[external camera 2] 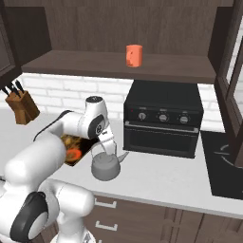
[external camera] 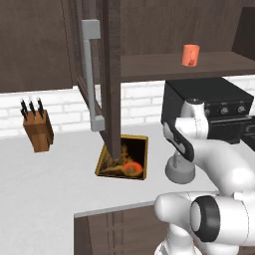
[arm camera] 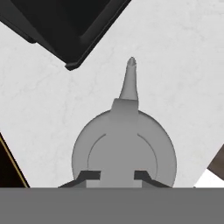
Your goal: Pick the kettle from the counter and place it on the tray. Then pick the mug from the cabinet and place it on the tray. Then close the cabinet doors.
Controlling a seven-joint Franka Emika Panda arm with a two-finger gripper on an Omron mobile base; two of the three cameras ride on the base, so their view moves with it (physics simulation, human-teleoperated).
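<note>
Hand view: kettle [arm camera: 124, 151] seen from straight above, spout pointing away, the two fingertips [arm camera: 89, 176] drawn in close over its top, one on each side of the handle line. Hand [arm camera: 114, 176] reads as closed down on the kettle's handle; the thin arch itself is hard to make out from this angle.

Right base view: kettle [external camera 2: 106, 166] sits on the desk [external camera 2: 161, 178], just beside the tray [external camera 2: 71, 151] and in front of the black oven [external camera 2: 163, 118]. Base appears flat on the surface, not yet lifted.

Left base view: mug [external camera: 190, 55] on the cabinet [external camera: 199, 64] shelf, door [external camera: 102, 74] open over the tray [external camera: 142, 149].

Handling, as a judgement: rigid metal, smooth, probably slippery on the body. The handle's apex is the only sensible hold. Held there, the kettle may swing or tip toward the spout, so a slow, level lift seems wise. Short carry to the tray.
</note>
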